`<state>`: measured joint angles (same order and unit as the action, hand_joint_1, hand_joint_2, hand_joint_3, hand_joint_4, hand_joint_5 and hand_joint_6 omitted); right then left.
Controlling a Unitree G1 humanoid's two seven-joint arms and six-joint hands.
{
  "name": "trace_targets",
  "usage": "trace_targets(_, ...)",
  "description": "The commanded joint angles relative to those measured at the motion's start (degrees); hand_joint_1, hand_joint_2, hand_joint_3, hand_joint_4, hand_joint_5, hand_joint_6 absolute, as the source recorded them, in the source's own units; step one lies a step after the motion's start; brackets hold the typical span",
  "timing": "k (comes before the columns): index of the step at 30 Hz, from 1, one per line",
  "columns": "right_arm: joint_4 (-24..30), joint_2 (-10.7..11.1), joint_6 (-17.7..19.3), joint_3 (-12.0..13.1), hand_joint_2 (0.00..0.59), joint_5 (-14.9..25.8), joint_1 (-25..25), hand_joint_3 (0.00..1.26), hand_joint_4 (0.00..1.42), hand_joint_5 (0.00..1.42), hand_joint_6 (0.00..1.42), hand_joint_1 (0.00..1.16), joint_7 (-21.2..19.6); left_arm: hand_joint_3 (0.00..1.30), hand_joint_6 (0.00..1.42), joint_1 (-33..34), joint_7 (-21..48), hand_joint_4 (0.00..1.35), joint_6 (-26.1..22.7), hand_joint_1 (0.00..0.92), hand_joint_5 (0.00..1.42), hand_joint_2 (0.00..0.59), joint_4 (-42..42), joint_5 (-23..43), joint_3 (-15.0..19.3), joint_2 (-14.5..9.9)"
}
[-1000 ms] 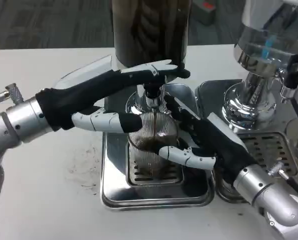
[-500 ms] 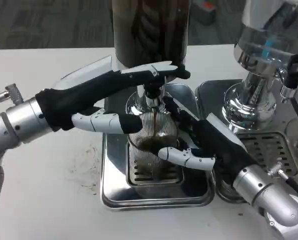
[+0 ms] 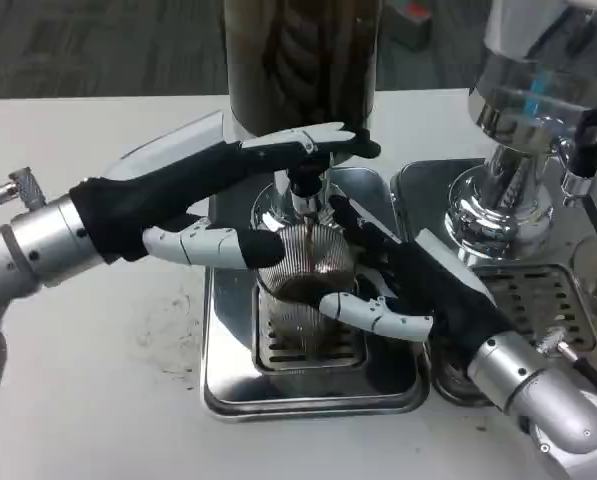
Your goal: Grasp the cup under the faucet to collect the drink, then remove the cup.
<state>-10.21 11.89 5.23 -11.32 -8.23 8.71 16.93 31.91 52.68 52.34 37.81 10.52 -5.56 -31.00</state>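
Cup (image 3: 303, 268) upright, mouth up beneath faucet (image 3: 306, 195), gripped by right hand (image 3: 408, 285); left hand (image 3: 213, 195) spread, fingers on faucet lever, grasping nothing.

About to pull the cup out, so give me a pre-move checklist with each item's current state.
1. Right hand holds the ribbed clear cup: ok, fingers wrap its front.
2. Cup sits under the faucet: ok.
3. Drink collected: ok, dark liquid shows inside; exact level cannot tell.
4. Flow stopped: not ok, a thin dark stream still runs into the cup.
5. Left hand off the tap lever: not ok, its fingers reach over the faucet top.
6. Drip tray below to catch spills: ok.
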Motion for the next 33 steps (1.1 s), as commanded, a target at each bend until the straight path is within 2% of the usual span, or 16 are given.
trace_targets(1,-0.7,-0.2,1.1,0.5,0.173,0.4,0.2,0.0,0.0,0.0,0.03,0.56,-0.3,0.17,0.15,-1.7,1.0,0.07,-0.6,0.0,0.07,0.082,1.3,0.0,0.3,0.0)
trace_targets(6,-1.4,-0.4,1.4,0.4,0.175,0.3,0.7,0.0,0.0,0.0,0.04,0.56,-0.4,0.17,0.15,-1.2,1.2,0.07,-2.3,0.0,0.07,0.082,2.2,2.4,1.9,0.4)
trace_targets(22,-3.1,-1.0,1.9,0.2,0.177,0.0,1.5,0.0,0.0,0.0,0.05,0.55,-0.5,0.12,0.17,0.0,8.5,0.04,-14.3,0.0,0.08,0.085,2.5,10.4,6.8,3.5)
trace_targets(29,-3.0,-0.9,1.5,0.2,0.179,-0.1,1.5,0.0,0.0,0.0,0.05,0.55,-0.5,0.08,0.17,0.1,10.7,0.01,-15.6,0.0,0.09,0.101,2.1,10.4,8.4,4.6)
trace_targets(33,-2.7,-1.0,1.4,0.3,0.182,-0.1,1.2,0.0,0.0,0.0,0.05,0.55,-0.6,0.08,0.17,0.3,12.4,0.01,-19.1,0.0,0.1,0.097,1.7,11.9,9.1,5.3)
